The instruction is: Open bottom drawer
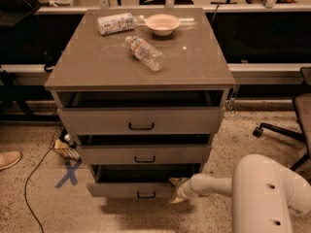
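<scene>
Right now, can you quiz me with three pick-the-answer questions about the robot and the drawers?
1. Where is the gripper?
A. up in the air
B. at the bottom drawer's front, right end
C. on the floor, far left

2. How many bottles lie on the cabinet top?
A. one
B. four
C. two

3. The bottom drawer is:
A. pulled partly out
B. shut tight
C. lying on the floor

Answers: 1 B, it sits beside the front panel. 2 C, both lie on their sides. 3 A, a dark gap shows behind its front.

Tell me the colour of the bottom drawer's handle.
The handle is black, clearest in the camera view; the gripper is at the bottom drawer's right end.
</scene>
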Controlling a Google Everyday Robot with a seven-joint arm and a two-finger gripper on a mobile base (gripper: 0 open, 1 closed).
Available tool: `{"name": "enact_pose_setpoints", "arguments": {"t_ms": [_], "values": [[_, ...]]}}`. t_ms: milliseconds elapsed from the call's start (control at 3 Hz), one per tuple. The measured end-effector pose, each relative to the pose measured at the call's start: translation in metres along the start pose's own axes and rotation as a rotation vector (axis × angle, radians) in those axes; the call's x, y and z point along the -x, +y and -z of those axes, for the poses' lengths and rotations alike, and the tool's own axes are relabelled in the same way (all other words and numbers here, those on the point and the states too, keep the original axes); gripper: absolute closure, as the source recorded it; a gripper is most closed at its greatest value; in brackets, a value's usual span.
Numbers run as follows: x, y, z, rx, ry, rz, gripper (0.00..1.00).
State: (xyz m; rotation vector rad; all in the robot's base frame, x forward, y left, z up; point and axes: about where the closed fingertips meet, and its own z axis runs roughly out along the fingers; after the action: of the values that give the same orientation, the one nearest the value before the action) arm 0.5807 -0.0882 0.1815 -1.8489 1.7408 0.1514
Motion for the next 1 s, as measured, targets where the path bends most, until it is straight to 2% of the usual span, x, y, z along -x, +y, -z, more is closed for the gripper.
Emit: {"name": "enact_pose_setpoints", "arguments": {"t_ms": [333, 667, 1000], "values": [[0.0007, 0.0010, -0.0009, 0.002, -0.001, 0.000, 0.00], [0.0007, 0.0010, -0.0009, 0.002, -0.001, 0.000, 0.00], [-0.0002, 0.0016, -0.0062, 0.029, 0.044, -0.010, 0.00]]}}
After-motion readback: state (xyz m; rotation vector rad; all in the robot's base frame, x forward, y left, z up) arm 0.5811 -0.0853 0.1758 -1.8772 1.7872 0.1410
